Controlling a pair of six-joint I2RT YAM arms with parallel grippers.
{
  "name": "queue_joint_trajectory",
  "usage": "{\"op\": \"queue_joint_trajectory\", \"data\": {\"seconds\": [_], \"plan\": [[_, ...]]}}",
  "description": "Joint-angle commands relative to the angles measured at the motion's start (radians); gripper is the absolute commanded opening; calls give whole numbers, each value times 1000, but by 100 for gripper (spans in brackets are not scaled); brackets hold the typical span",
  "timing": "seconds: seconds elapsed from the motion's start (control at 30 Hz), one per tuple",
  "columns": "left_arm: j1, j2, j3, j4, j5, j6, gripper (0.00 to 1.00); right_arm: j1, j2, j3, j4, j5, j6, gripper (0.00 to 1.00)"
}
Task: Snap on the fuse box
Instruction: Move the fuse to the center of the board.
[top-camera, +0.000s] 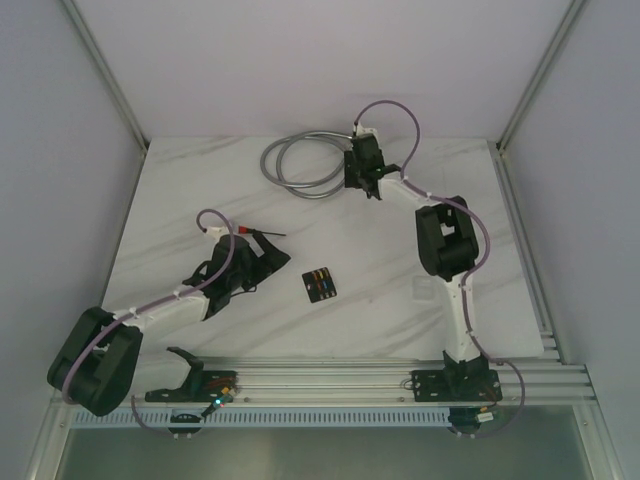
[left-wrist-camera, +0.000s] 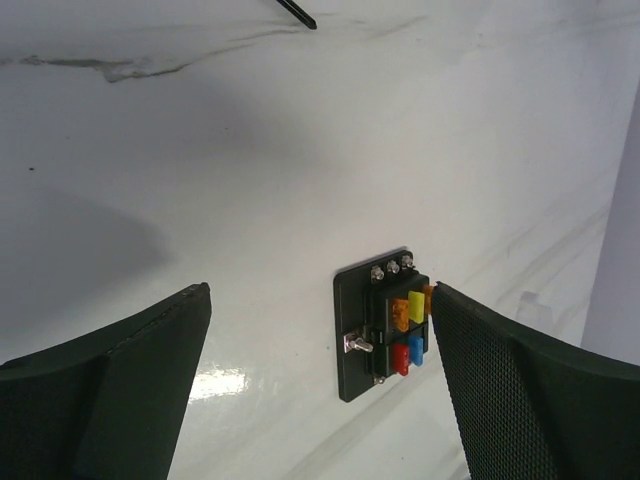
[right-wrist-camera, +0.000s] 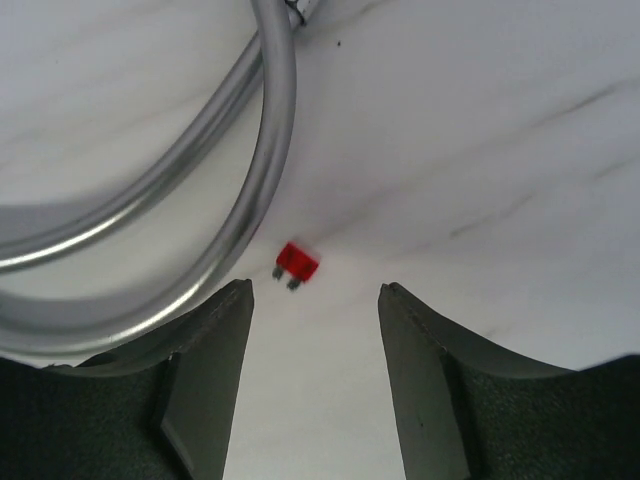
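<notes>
We judge this the fetching step: right pincer (right-wrist-camera: 315, 292), wide, faces a red fuse (right-wrist-camera: 296, 264); next, advance and close. Left pincer (left-wrist-camera: 320, 298) hovers wide by the fuse box (left-wrist-camera: 385, 325).

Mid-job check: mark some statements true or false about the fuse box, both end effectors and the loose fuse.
1. The fuse box lies flat on the table. True.
2. The left end effector is shut on the fuse box. False: it is open, the box ungripped.
3. A red fuse lies ahead of the open right end effector. True.
4. The grey cable lies against the fuse box. False: it is coiled far off, beside the red fuse.
</notes>
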Motion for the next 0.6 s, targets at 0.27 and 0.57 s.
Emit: {"op": "queue_joint_trajectory", "data": {"seconds": [0.27, 0.57], "plan": [[25, 29, 28, -25, 23, 43, 100, -20, 159, 176, 4, 21, 30, 53], [24, 20, 33, -38, 17, 70, 100, -17, 228, 223, -94, -23, 36, 41]]}}
